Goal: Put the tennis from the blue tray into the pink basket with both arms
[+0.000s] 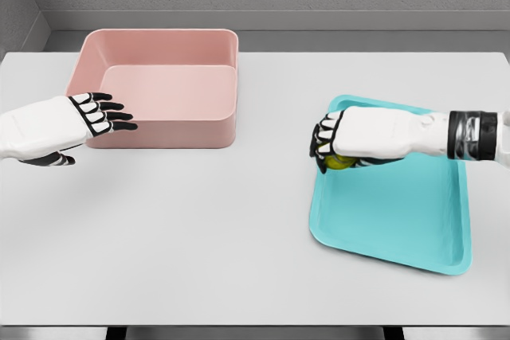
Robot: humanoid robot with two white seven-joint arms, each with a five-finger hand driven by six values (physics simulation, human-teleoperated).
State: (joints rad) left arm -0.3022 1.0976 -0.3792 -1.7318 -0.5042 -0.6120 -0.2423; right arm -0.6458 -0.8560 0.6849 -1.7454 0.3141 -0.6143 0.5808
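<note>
The right hand (351, 142) is curling its fingers over the ball (338, 162) at the tray's (398, 220) far-left corner (basket (163, 89) lying well left), while the left hand (76, 123) is hovering, fingers extended and empty, beside the basket.

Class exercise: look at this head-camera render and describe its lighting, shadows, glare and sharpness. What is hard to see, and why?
Head view: soft, even light and no glare on the white table; faint shadows under the pink basket and blue tray; everything is sharp and undistorted; only the tennis ball is hard to see, mostly hidden beneath the right hand; the left hand shows clearly.
</note>
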